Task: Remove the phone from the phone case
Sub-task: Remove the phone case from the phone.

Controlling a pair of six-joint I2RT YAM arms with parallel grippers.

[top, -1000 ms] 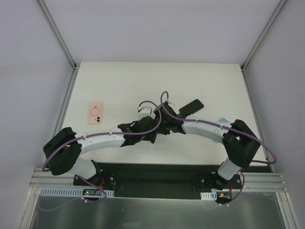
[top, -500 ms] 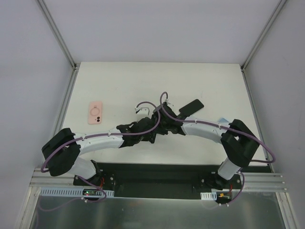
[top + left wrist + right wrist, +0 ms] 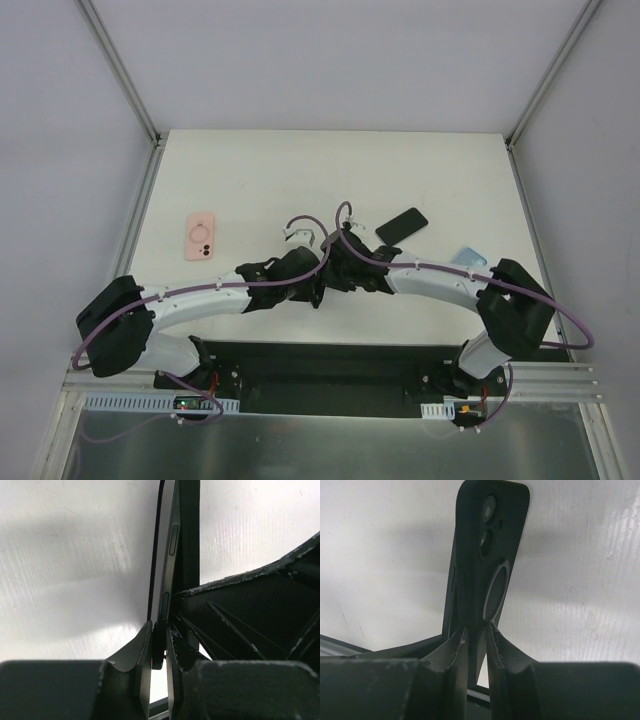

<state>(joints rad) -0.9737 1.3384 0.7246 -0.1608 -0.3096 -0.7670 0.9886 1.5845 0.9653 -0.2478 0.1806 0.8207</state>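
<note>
Both arms remain close together over the desk. The left gripper (image 3: pixel 158 636) clamps the phone (image 3: pixel 170 545) edge-on between its fingers; the right gripper (image 3: pixel 476 630) pinches the phone case (image 3: pixel 470 565) likewise. The phone seems partly out of the case; separating them remains.

phone case (image 3: pixel 490 555): lower end buried between the right gripper (image 3: pixel 476 632) fingers.
phone (image 3: pixel 167 565): edge-on only, bottom hidden in the left gripper (image 3: pixel 159 642).
pale blue item (image 3: pixel 468 257): by the desk (image 3: pixel 250 180) right edge, partly under the right arm (image 3: pixel 440 280), unidentifiable.
</note>
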